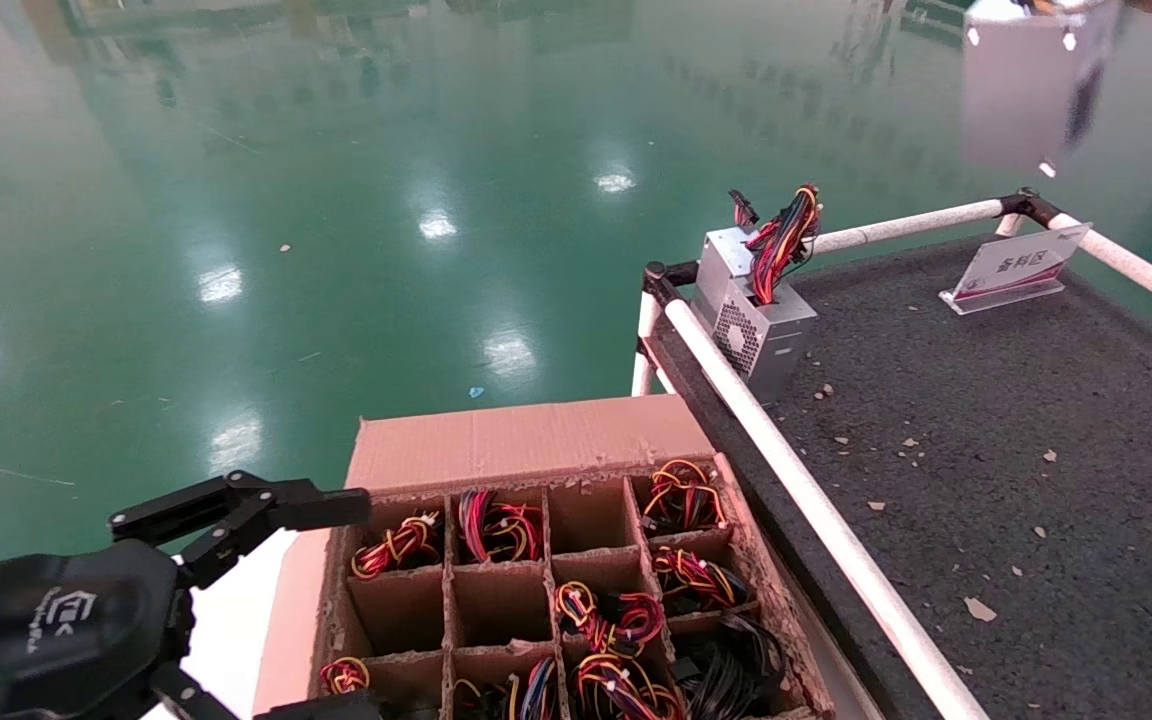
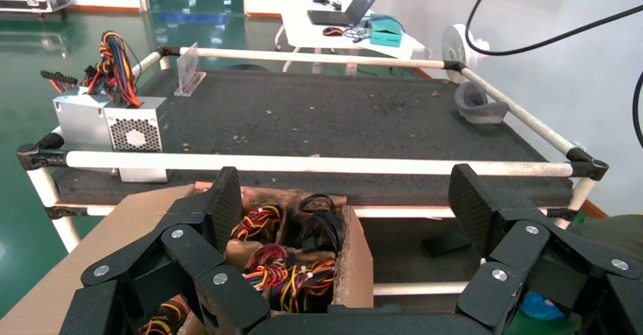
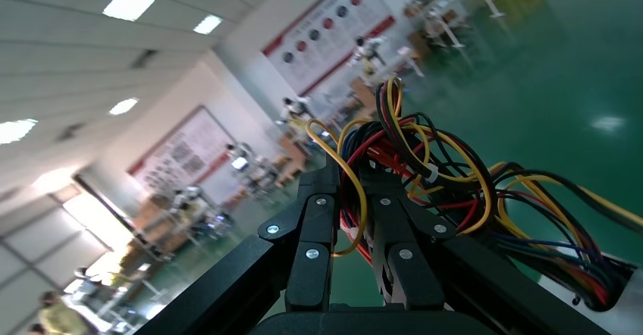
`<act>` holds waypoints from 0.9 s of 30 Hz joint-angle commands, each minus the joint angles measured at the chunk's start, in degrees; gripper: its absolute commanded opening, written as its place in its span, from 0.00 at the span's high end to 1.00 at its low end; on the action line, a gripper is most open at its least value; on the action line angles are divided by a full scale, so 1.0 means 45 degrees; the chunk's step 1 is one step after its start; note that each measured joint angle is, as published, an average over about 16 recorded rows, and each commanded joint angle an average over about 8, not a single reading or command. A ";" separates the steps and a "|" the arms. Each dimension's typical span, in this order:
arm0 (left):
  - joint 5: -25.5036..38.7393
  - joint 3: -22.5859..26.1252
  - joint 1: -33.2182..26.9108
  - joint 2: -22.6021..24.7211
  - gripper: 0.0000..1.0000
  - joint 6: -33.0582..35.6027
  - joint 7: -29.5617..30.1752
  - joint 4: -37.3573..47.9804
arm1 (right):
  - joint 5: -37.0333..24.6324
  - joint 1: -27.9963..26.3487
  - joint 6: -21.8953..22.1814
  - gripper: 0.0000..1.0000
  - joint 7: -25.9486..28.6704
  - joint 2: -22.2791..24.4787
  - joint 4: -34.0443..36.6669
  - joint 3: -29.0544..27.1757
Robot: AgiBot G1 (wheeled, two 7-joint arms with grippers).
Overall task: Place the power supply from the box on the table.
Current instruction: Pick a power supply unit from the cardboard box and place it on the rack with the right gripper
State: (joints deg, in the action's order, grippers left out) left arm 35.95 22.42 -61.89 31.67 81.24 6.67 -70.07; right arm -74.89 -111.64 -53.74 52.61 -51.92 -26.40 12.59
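The power supply [image 1: 1021,95], a plain silver unit, hangs high above the far right of the table [image 1: 986,450]. In the right wrist view my right gripper [image 3: 350,172] is shut on its bundle of red, yellow and black wires [image 3: 432,176]. The box [image 1: 526,440] stands below beside the table's left rail, and several of its cardboard cells hold coloured wire loops. My left gripper [image 1: 336,610] hovers over the box's left side, open and holding nothing; in its own view its fingers [image 2: 224,198] are spread wide above the box wall [image 2: 352,259].
A second silver unit with a vent grille [image 1: 756,320] and upright wires stands on the table's far-left corner. A clear sign holder [image 1: 1016,268] sits at the back. A white pipe rail [image 1: 796,480] separates box and table. Cardboard scraps litter the tabletop.
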 commanded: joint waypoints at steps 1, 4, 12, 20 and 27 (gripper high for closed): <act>0.0000 0.0000 0.0000 0.0000 0.00 0.0000 0.0000 0.0000 | -0.0006 -0.0058 -0.0147 1.00 -0.0605 0.0196 0.0651 -0.0049; 0.0000 0.0000 0.0000 0.0000 0.00 0.0000 0.0000 0.0000 | 0.0060 0.0114 -0.0766 1.00 -0.1417 0.0477 0.1273 -0.0078; 0.0000 0.0000 0.0000 0.0000 0.00 0.0000 0.0000 0.0000 | 0.0569 0.0478 -0.2984 1.00 -0.3209 0.0989 0.2687 -0.0284; 0.0000 0.0000 0.0000 0.0000 0.00 0.0000 0.0000 0.0000 | 0.0719 0.0382 -0.3657 1.00 -0.4078 0.0862 0.3866 -0.0344; 0.0000 0.0000 0.0000 0.0000 0.00 0.0000 0.0000 0.0000 | 0.0745 0.0146 -0.3347 1.00 -0.4585 0.0669 0.4562 -0.0379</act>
State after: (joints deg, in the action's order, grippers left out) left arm 35.95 22.42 -61.89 31.67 81.24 6.67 -70.07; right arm -71.55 -110.72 -68.65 31.81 -48.91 -5.95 10.90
